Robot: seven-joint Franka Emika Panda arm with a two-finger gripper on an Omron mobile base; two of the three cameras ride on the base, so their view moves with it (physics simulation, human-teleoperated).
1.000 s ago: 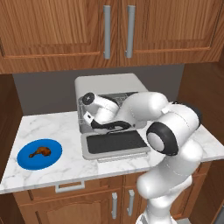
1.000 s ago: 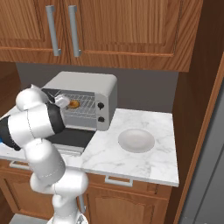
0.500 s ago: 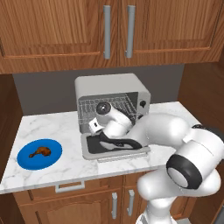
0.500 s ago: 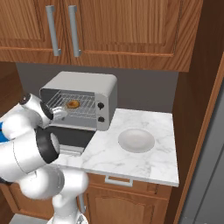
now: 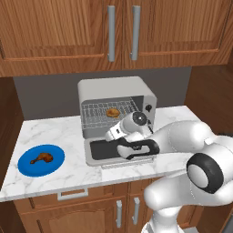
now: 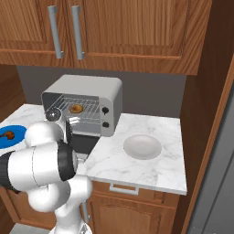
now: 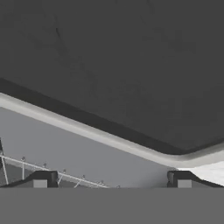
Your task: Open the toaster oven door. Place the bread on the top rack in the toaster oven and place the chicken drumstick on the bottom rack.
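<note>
Right, toaster oven door (image 5: 119, 151) down flat, bread (image 5: 112, 112) sitting on top rack (image 5: 103, 111) inside toaster oven (image 6: 91, 87). Pincer (image 7: 111, 180) wide, empty, over door glass. Chicken drumstick (image 5: 40, 158) on blue plate (image 5: 55, 164), 9 o'clock of oven on counter (image 5: 54, 130). Step in hand, I judge: backing away from top rack. Next: swing toward 9 o'clock, descend, grip; bottom rack (image 5: 102, 122) waits. No brand or writing readable.

Toaster oven (image 5: 116, 93) door (image 5: 102, 151) flat open; bread (image 5: 112, 112) on top rack (image 5: 98, 110); chicken drumstick (image 5: 41, 159) left on tabletop
</note>
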